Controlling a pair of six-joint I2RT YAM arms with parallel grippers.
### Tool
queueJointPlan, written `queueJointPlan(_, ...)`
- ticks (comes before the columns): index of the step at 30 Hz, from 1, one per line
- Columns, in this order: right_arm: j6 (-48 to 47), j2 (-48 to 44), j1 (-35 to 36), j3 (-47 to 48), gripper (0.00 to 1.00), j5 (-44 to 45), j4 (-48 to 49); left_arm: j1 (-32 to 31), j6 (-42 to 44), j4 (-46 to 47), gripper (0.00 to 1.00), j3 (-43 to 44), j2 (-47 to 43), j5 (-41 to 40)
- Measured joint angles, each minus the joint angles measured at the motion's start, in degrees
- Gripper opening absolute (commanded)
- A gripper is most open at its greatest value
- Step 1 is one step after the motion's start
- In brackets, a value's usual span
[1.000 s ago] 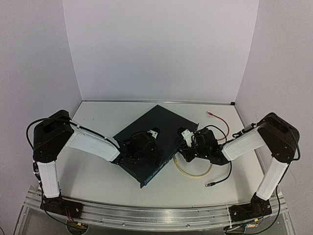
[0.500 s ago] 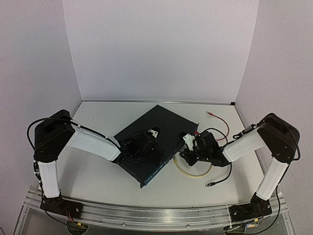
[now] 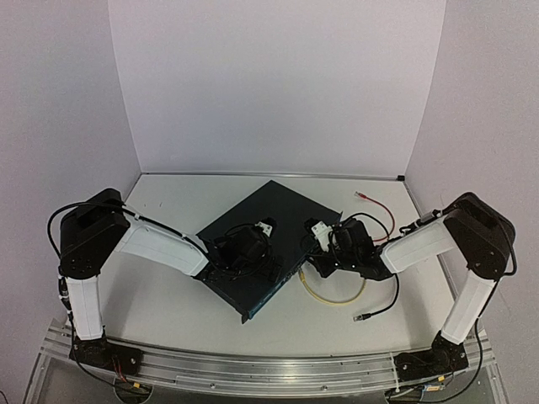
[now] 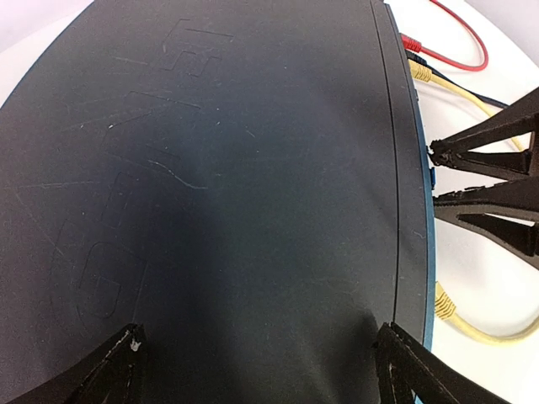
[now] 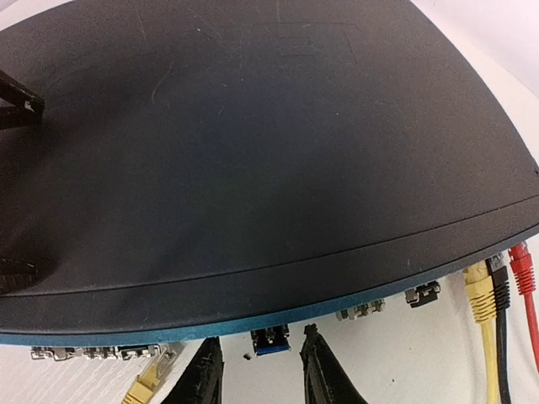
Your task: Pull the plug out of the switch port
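The flat, dark blue-black metal switch (image 3: 282, 210) lies at an angle in the middle of the overhead frame, its thin socket face turned toward the lower right, where the cables enter.

The left gripper (image 4: 259, 330) sits on the lid with its jaws spread wide. One finger shows in each bottom corner of its wrist view, and nothing is between them. It looks placed there to press the box down, so that a pull on a cable would not drag the switch across the white table (image 3: 168, 295).

The right gripper (image 5: 263, 347) faces the socket row along the bottom of its own view. Its jaws are apart, one on each side of a small blue plug (image 5: 271, 339) seated in a port, and not yet closed on it. That alignment suits a straight pull.

A yellow plug (image 5: 478, 290), a black plug (image 5: 499, 278) and a red plug (image 5: 524, 265) sit at the lower right, apart from the fingers
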Motion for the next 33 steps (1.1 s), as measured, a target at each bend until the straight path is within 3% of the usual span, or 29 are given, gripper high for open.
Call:
queueJointPlan(9, 0.15, 2.23, 0.00, 1.12, 0.25, 0.05, -0.11, 0.00, 0.00, 0.00, 0.94, -0.02, 0.00, 0.00)
queueJointPlan(17, 0.13, 2.24, -0.02, 1.36, 0.00, 0.80, -0.37, 0.00, -0.02, 0.00, 0.94, -0.02, 0.00, 0.00)
queueJointPlan(33, 1.90, 0.62, 0.02, -2.63, 0.00, 1.41, 3.49, 0.06, -0.54, 0.48, 0.94, -0.02, 0.26, 0.22)
